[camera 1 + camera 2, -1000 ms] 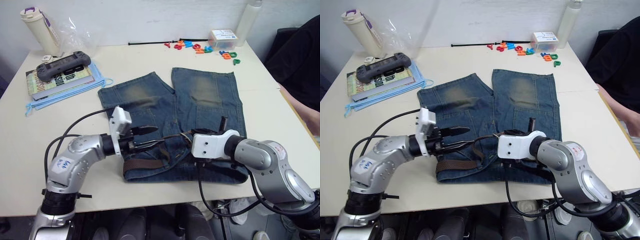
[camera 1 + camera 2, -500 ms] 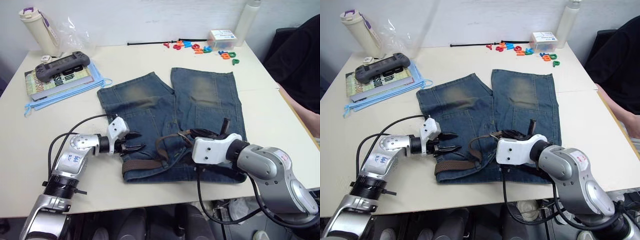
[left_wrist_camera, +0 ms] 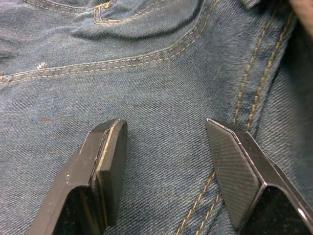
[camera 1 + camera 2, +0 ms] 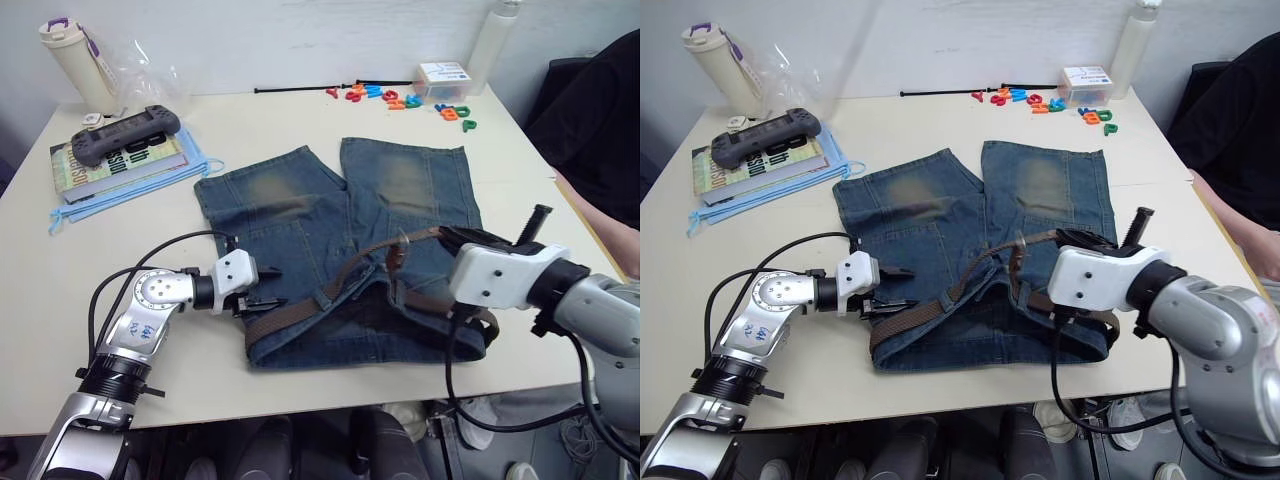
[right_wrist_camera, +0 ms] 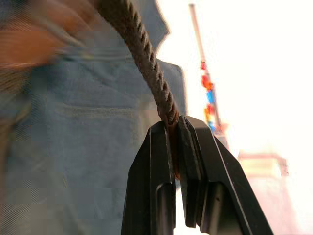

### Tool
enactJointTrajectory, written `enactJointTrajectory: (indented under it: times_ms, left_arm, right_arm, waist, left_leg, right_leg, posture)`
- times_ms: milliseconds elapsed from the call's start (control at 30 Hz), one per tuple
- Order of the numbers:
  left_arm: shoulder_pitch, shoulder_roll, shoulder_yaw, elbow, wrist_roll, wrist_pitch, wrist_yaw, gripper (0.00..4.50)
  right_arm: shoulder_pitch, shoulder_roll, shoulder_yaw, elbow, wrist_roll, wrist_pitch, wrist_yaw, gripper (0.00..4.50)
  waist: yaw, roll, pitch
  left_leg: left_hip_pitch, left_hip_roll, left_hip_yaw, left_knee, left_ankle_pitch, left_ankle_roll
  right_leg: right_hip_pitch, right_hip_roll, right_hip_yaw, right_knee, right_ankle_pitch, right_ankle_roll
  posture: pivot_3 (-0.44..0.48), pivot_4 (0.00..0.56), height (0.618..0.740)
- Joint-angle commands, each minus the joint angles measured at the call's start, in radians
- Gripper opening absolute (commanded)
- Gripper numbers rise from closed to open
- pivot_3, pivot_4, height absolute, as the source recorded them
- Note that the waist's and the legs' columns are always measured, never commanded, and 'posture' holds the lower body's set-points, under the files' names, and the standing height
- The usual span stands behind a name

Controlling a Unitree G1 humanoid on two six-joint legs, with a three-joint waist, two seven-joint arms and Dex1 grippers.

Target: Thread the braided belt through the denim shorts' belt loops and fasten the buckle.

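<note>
One large cream table point(image 4: 300, 390) carries everything, and the denim shorts point(image 4: 300, 215) lie flat in its middle, with the legs pointing away from the robot and the waistband at the near edge. This position puts the waistband within reach of both arms, which is probably why the shorts are laid so.

Next in size is the braided belt point(image 4: 300, 312). It runs along the waistband from the left end, then lifts off the cloth and rises across the right leg as a tight line toward the right gripper point(image 5: 175, 147). That gripper is clamped on the belt; in its wrist view the dark braid goes straight down between the closed fingers. It seems to hold the strap high and taut so that the belt slides along the waistband without bunching. Near the raised part there is a lighter tan piece with something like metal point(image 4: 1020, 243); I cannot tell if this is the buckle.

The left gripper point(image 3: 164, 161) rests low at the left end of the waistband with its fingers point(image 3: 110, 161) spread apart, grasping nothing, only denim and orange stitching between them. I judge that it steadies or waits near that end.

I cannot pick out the belt loops clearly, so how many are threaded I cannot say; the fastening is not yet done.
</note>
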Motion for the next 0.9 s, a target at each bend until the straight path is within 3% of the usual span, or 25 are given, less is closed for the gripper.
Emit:
enactJointTrajectory:
  times_ms: [33, 367, 833, 900]
  left_arm:
    - [0.051, 0.015, -0.048, 0.051, 0.069, 0.008, -0.026, 2.89]
    - [0.061, 0.013, -0.050, 0.028, 0.069, 0.008, -0.027, 2.89]
    - [0.027, -0.045, 0.014, 0.014, 0.019, -0.048, 0.022, 2.89]
    - [0.024, -0.052, 0.035, 0.000, 0.008, -0.062, 0.030, 3.40]
  right_arm:
    - [0.012, -0.031, -0.101, 0.013, 0.016, -0.034, -0.004, 0.00]
    - [0.011, -0.080, -0.142, 0.096, -0.040, -0.029, -0.058, 0.00]
    - [-0.042, 0.001, 0.099, -0.070, 0.092, 0.038, -0.039, 0.00]
    - [-0.063, 0.016, 0.144, -0.069, 0.083, 0.050, -0.053, 0.00]
  waist:
    - [0.000, 0.000, -0.002]
    - [0.000, 0.000, -0.003]
    - [0.004, 0.000, -0.004]
    - [0.004, 0.000, -0.004]
  left_leg:
    - [0.000, 0.000, 0.000, 0.000, 0.000, 0.000]
    - [0.000, 0.000, 0.001, 0.000, 0.000, 0.000]
    - [0.000, 0.000, 0.001, 0.001, 0.000, 0.001]
    - [0.000, 0.000, 0.001, 0.001, -0.001, 0.001]
  right_leg:
    - [0.000, 0.000, 0.000, 0.000, 0.000, 0.000]
    - [0.000, 0.000, 0.001, 0.000, 0.000, 0.000]
    - [0.000, 0.000, 0.001, 0.000, 0.000, 0.000]
    - [0.000, -0.001, 0.001, 0.000, 0.000, 0.000]
  posture:
    - [0.000, 0.150, 0.659]
    - [0.000, 0.150, 0.659]
    - [0.000, 0.150, 0.659]
    - [0.000, 0.150, 0.659]
